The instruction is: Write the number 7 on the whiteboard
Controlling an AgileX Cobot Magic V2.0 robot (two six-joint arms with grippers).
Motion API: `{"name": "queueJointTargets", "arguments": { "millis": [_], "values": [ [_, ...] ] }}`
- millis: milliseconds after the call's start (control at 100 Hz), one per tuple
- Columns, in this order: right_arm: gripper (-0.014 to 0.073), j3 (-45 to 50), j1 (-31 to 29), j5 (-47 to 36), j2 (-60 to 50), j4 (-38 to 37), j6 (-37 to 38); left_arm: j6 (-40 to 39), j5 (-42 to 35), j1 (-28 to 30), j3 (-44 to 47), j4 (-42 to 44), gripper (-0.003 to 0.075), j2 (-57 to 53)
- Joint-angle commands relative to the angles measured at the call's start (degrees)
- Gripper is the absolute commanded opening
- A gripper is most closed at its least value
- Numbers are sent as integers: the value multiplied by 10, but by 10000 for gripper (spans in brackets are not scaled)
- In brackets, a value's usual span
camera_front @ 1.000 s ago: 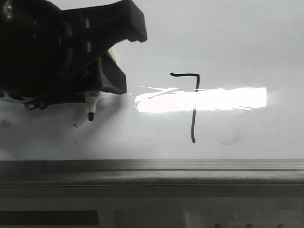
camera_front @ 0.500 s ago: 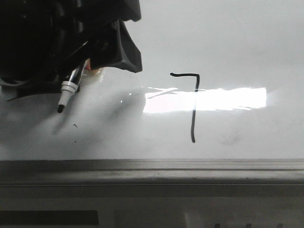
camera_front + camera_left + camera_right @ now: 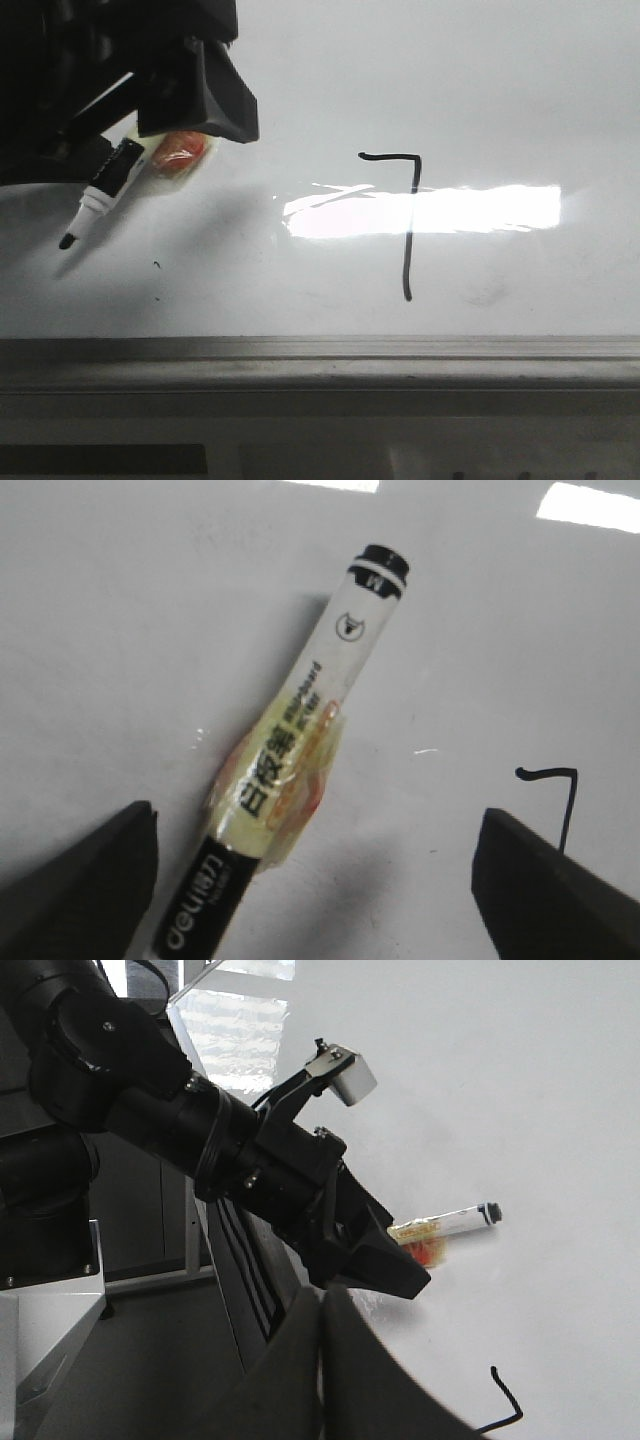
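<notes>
One thin black seven (image 3: 405, 225) stood on my glossy whiteboard (image 3: 500, 90), the left gripper (image 3: 315, 880) spread wide around the marker (image 3: 300, 750), the right gripper's (image 3: 325, 1360) fingers pressed together.

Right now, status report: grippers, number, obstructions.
Left gripper open, black-and-white marker pen lying between its fingers. Right gripper shut, empty. Thin black number 7 complete on glossy white whiteboard. Nothing covering it.

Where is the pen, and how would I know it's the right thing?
Find the big whiteboard with the black 7 drawn on it. Look to the 7's left, where the left arm's black fingers hang over the board; the pen pokes out beneath them, tip slanting down. It is the only white tube with a black tip, and it has yellowish tape wrapped round it.
</notes>
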Motion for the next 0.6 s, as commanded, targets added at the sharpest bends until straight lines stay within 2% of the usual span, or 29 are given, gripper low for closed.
{"name": "queueJointTargets", "arguments": {
  "millis": [0,210,460,590],
  "values": [
    [-64,-17,0,-41,0,-2,-3,2,-31,-3,-14,17,589,-9],
    [-64,-17,0,-41,0,7,-3,2,-31,-3,-14,17,589,-9],
    [-64,-17,0,-41,0,7,-3,3,19,-15,-23,58,582,-72],
    [-64,-17,0,-41,0,7,-3,50,17,-32,-23,61,542,-126]
  ]
}}
